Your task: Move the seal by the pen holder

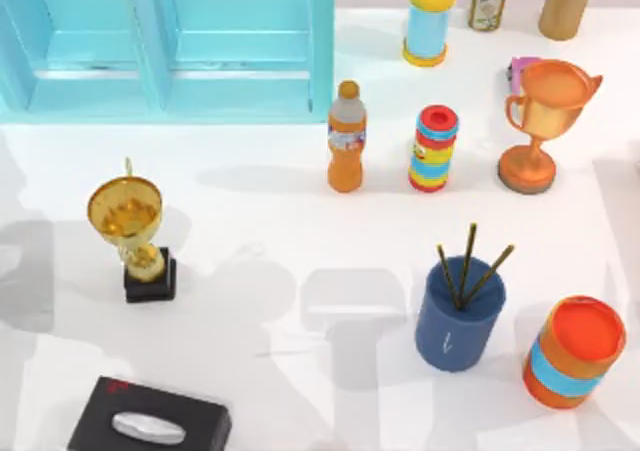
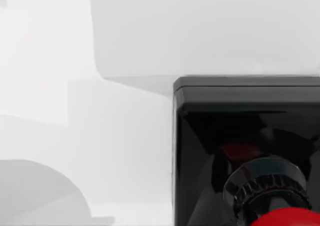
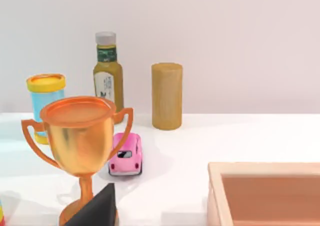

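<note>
From the left claw's wrist, the seal (image 2: 250, 151) sat right up close. Its black square base loomed large, with a ribbed dark collar and the glossy red knob (image 2: 287, 218) nearest the camera, and the white table (image 2: 75, 136) lay beyond it. I could not tell whether the left claw was spread, pressed together or pinching the seal.

Across the table from above, a gold trophy (image 1: 130, 221) on a black base stood at the left, with a black tissue box (image 1: 150, 426) near it. An orange bottle (image 1: 346, 136) and a striped can (image 1: 433, 149) stood side by side around the middle. The pen holder (image 1: 458, 316) stood upright further right, three dark pencils (image 1: 468, 261) fanning out of it. An orange can (image 1: 573, 351) with a blue band stood just beside it.

Ahead of the right claw's wrist stood a copper trophy (image 3: 82, 141), with a pink toy car (image 3: 126, 156) just behind it and a wooden tray (image 3: 265, 193) off to one side. A dark wedge (image 3: 97, 208) overlapped the trophy's foot. Nor could I tell the right claw's state.
</note>
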`<action>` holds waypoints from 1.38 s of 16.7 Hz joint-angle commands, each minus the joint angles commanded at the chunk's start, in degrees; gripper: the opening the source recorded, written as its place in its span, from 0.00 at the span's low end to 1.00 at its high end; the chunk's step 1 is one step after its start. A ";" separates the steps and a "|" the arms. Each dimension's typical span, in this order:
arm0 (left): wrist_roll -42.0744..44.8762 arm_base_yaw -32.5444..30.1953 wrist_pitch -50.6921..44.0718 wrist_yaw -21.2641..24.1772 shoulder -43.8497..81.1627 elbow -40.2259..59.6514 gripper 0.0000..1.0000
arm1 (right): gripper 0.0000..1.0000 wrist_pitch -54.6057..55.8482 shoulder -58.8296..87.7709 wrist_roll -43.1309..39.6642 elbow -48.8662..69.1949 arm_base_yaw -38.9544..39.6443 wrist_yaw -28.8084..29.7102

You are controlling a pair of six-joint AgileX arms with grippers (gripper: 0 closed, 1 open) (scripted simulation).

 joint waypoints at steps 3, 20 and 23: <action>-0.69 -0.90 -0.79 0.02 -0.35 0.89 0.00 | 1.00 0.00 0.00 0.00 0.00 0.00 0.00; -23.89 -23.85 -30.14 0.01 -6.96 22.99 0.00 | 1.00 0.00 0.00 0.00 0.00 0.00 0.00; -24.18 -25.61 -30.27 -0.61 -7.84 24.44 0.00 | 1.00 0.00 0.00 0.00 0.00 0.00 0.00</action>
